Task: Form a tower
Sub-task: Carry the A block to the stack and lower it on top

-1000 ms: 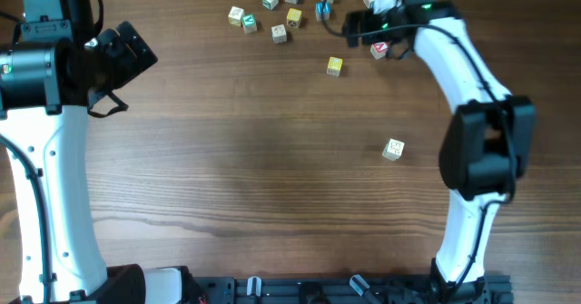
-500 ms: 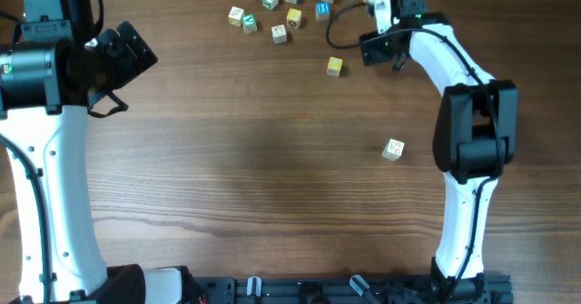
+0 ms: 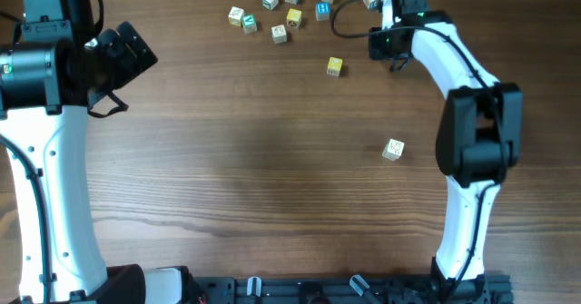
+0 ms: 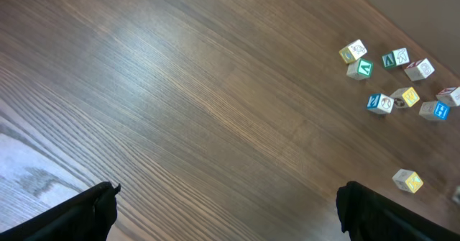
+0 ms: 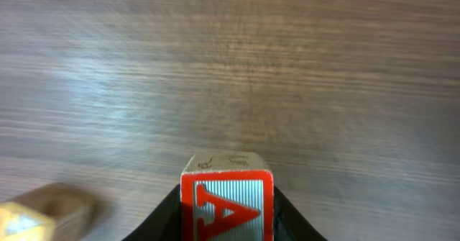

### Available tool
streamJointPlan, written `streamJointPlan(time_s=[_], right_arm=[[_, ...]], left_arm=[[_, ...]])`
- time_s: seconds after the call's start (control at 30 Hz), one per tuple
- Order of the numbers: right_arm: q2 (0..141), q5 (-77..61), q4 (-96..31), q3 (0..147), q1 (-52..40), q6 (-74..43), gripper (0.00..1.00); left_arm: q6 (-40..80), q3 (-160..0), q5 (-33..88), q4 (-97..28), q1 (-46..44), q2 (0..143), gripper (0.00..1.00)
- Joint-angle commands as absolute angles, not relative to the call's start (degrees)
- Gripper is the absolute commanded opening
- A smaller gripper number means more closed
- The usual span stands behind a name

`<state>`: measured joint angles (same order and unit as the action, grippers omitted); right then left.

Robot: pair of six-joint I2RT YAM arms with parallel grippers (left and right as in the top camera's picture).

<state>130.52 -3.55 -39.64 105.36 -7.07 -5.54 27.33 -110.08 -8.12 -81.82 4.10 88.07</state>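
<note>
Within the last second the right fingers went from fully spread to clamped on the red A cube, which sat squeezed between them with bare worktop beyond it. In the overhead view that cube no longer showed on the wood at 1 o'clock, where it had lain beside the arm; the wrist now covered that spot. The left fingers had not changed: spread wide, holding nothing, parked off at 10 o'clock.

The tower stood alone toward 3 o'clock, well apart from the grasp. Only its pale top cube was visible from above, and how many cubes were under it could not be told. The loose cubes remained scattered at 12 o'clock, the yellow cube just below them.

So the pick appeared to be made. The step ahead was probably a carry toward 3 o'clock and a square placement on the pale top. An off-centre release could topple the stack.
</note>
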Motion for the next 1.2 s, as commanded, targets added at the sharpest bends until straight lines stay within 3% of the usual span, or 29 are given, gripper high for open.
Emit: streamJointPlan(time_s=[0.0, 0.13, 0.33, 0.47, 0.53, 0.67, 0.77, 0.93, 1.17], right_arm=[[116.7, -4.4, -47.3, 105.9, -7.1, -17.6, 0.27], [102.6, -4.4, -63.0, 105.9, -7.1, -23.3, 0.26], [90.1, -3.7, -92.2, 105.1, -7.9, -35.9, 0.13], [90.2, -1.5, -89.5, 97.8, -13.3, -40.2, 0.11], [90.2, 1.8, -85.7, 90.5, -16.7, -44.0, 0.15], [90.2, 3.2, -76.9, 78.1, -17.6, -44.1, 0.14], [90.2, 4.4, -66.9, 71.6, -17.6, -43.5, 0.22], [90.5, 8.4, -58.0, 66.7, -17.6, -43.5, 0.23], [90.5, 10.7, -57.7, 66.7, -17.6, -43.4, 0.29]], left_arm=[[27.5, -109.7, -8.8, -81.7, 4.4, 88.0, 1.0], [27.5, -109.7, -8.8, -81.7, 4.4, 88.0, 1.0], [27.5, -109.7, -8.9, -81.7, 4.4, 88.0, 1.0], [27.5, -109.7, -8.8, -81.7, 4.4, 88.0, 1.0], [27.5, -109.7, -8.8, -81.7, 4.4, 88.0, 1.0], [27.5, -109.7, -8.9, -81.7, 4.4, 88.0, 1.0], [27.5, -109.7, -8.8, -81.7, 4.4, 88.0, 1.0], [27.5, -109.7, -8.9, -81.7, 4.4, 88.0, 1.0], [27.5, -109.7, -8.8, -81.7, 4.4, 88.0, 1.0]])
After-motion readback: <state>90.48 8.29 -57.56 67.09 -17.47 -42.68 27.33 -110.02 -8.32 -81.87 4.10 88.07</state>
